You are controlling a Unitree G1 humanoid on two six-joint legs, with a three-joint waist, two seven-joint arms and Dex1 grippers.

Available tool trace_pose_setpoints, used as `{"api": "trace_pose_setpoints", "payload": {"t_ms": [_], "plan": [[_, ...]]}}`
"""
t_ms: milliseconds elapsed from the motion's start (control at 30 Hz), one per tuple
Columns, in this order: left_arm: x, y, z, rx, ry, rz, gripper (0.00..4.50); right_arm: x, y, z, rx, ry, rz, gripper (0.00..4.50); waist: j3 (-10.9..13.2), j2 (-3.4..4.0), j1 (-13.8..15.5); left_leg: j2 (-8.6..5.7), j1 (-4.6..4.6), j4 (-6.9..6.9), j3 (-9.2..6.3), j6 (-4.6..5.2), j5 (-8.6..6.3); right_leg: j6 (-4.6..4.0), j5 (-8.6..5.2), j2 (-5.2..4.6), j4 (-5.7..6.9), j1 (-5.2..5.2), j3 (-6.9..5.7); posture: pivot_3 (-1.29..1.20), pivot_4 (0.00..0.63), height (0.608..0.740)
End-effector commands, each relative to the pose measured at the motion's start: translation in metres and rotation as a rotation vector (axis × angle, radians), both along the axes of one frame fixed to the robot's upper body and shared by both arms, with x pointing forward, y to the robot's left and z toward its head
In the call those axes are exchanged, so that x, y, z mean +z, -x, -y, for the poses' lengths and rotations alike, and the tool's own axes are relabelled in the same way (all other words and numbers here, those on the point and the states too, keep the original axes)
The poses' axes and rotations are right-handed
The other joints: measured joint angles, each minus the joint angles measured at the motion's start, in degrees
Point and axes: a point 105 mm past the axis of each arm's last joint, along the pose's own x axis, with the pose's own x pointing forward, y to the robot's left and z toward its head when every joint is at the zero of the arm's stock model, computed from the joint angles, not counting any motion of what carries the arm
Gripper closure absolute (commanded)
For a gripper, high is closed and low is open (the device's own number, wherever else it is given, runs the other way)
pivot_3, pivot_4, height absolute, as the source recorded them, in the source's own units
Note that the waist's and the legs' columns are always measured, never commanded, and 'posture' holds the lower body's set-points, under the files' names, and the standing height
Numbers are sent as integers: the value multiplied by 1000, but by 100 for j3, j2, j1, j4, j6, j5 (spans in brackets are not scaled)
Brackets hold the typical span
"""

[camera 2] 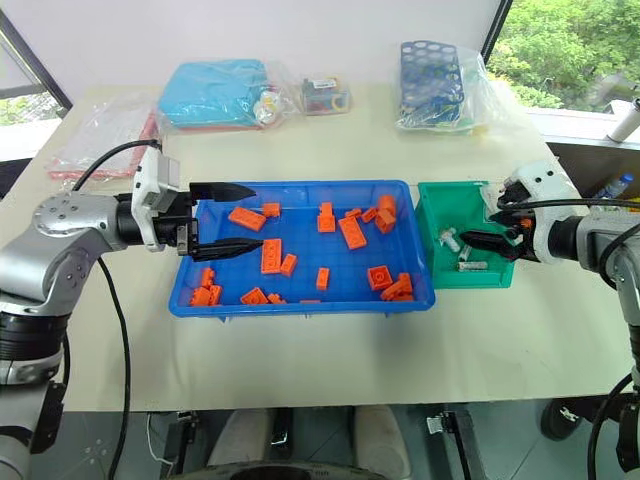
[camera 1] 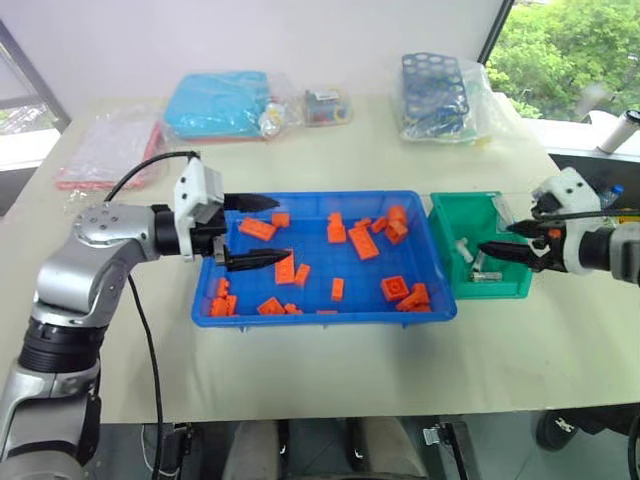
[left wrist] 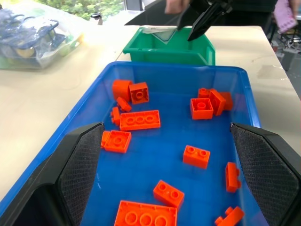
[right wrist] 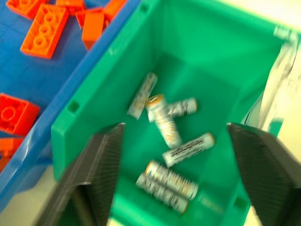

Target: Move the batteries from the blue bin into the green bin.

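Six batteries (right wrist: 165,137) in green bin (right wrist: 202,52); right gripper (right wrist: 174,141) open above

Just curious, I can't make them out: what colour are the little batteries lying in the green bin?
Silvery white with dark lettering and gold-coloured ends; the batteries show best in the right wrist view.

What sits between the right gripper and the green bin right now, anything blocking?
Nothing visible. The right gripper hangs open over the green bin, with only air between its fingers and the batteries lying on the bin's floor. The blue bin alongside shows only orange bricks, no battery that I can see.
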Motion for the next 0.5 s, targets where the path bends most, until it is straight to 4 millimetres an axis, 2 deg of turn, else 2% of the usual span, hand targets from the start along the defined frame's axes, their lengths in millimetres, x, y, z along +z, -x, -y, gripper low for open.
{"api": "trace_pose_setpoints", "payload": {"t_ms": [33, 100, 167, 300, 400, 500], "plan": [[10, 3, -13, -3, -30, 20, 0, 39, 18, 2, 257, 181, 157, 1081, 1, 2, 5, -5, 0, -1, 0, 0, 0, 4, -2, -3, 0, 0, 0, 0, 150, 739], [15, 2, -28, 22, -44, 6, 0, 48, 37, 4, 398, 161, 117, 1081, 2, 4, -8, -7, -5, -4, 0, 1, 0, 10, -6, -4, -4, 0, -1, 0, 150, 739], [18, 3, -46, 48, -76, -11, 0, 55, 42, 21, 406, 156, 82, 1081, 3, 4, -41, -4, 0, -5, 0, 3, -1, 11, -6, -2, -5, 2, -1, 0, 150, 739], [26, 4, -85, 131, -148, -18, 0, 63, 45, 52, 384, 94, 49, 1081, 3, 4, -81, 6, 17, -2, 12, 2, -1, 6, -6, -1, -3, 8, 0, 0, 150, 739], [31, 3, -98, 169, -162, -8, 0, 59, 44, 59, 390, 91, 31, 1081, 3, 6, -65, 18, 19, -4, 15, 2, -2, 5, -7, 0, -2, 8, 0, 0, 150, 739], [33, 1, -106, 206, -171, 13, 0, 54, 35, 58, 395, 67, 46, 1081, 5, 11, -59, 18, 18, -2, 21, 2, -1, 5, -7, -3, -1, 6, 2, 0, 150, 739]]}}
